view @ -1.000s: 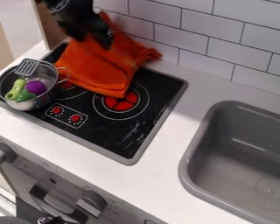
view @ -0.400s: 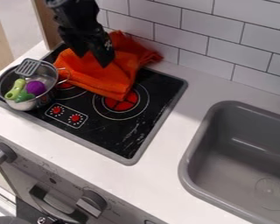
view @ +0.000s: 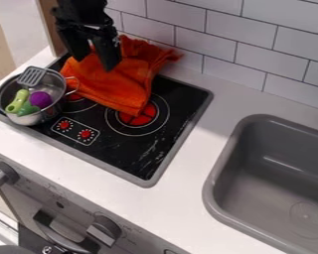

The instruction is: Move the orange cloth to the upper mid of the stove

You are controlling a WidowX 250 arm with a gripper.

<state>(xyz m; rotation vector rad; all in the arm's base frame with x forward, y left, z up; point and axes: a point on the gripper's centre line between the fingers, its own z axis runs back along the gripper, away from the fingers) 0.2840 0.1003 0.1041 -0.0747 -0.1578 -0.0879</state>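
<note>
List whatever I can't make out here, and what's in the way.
All in the camera view:
- Stove beneath the cloth: covered by it.
- Cloth behind the gripper: blocked by it.
- Pot floor: partly under the toy vegetables.
- Sink, right side: cut off by the edge.
- Knob markings: too small.

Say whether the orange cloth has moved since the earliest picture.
Yes, downward: the orange cloth has sunk at its top, lower against the tiled wall; its near corner still overlaps a burner.

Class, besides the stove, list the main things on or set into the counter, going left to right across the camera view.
Metal pot → orange cloth → gray sink.
</note>
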